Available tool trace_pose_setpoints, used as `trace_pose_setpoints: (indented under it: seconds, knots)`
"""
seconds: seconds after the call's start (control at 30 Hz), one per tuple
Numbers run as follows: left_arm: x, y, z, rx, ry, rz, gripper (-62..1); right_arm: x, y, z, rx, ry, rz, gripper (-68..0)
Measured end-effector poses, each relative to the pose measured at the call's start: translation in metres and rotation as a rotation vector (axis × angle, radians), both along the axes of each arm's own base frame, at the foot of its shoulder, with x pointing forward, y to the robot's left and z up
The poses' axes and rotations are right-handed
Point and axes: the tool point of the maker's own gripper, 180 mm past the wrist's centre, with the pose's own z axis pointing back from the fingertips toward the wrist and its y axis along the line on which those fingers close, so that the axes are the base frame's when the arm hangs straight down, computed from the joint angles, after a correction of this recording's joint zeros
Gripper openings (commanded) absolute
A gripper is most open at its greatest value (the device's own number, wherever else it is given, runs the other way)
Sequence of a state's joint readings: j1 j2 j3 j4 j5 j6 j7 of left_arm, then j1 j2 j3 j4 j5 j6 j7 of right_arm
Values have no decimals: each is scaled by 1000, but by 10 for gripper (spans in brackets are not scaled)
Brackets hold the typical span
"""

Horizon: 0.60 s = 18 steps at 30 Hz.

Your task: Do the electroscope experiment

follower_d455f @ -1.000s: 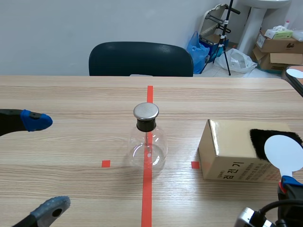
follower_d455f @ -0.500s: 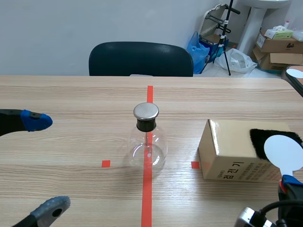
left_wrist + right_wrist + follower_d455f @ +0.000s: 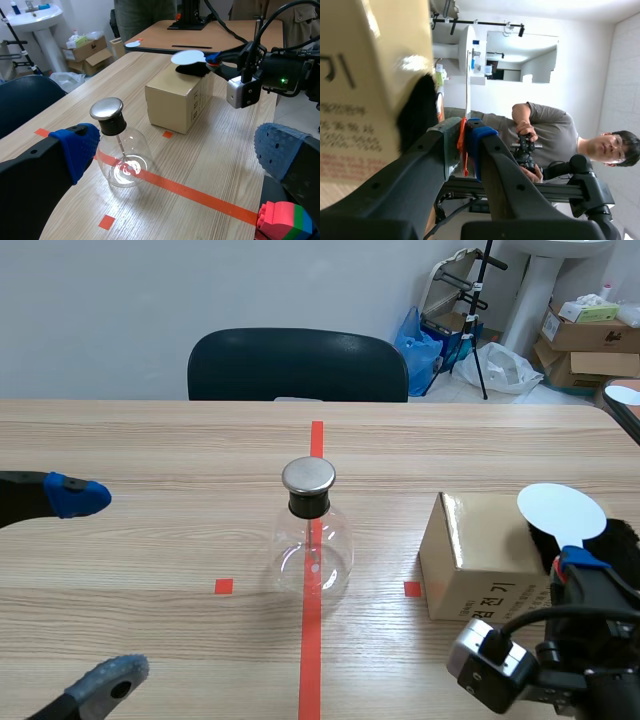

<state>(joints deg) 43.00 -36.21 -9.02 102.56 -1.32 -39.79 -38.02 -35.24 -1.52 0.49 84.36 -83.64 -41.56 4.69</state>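
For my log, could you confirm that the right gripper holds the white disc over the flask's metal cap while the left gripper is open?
Not quite: the scene view shows the right gripper holding the white disc over the cardboard box, away from the flask. The left gripper is open.

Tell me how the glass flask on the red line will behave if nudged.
The glass flask looks thin-walled, so it is probably fragile and light. Its wide rounded body under a narrow neck and metal cap suggests it slides rather than tips.
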Motion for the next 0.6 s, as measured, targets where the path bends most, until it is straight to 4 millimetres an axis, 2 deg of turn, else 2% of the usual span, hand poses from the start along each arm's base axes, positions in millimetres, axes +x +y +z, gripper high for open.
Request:
trace_pose_setpoints:
  seconds: [0.3,0.43,0.47,0.6]
  knots:
    - [0,0,-1,3,1,0,14,4,22,3,46,-18,8,-665]
    - [1,1,-10,49,24,6,14,12,32,11,61,-49,29,-665]
    - [2,1,-11,60,27,7,-12,14,36,13,63,-58,41,-665]
    - [10,3,-22,136,32,15,-274,20,44,18,72,-77,64,-665]
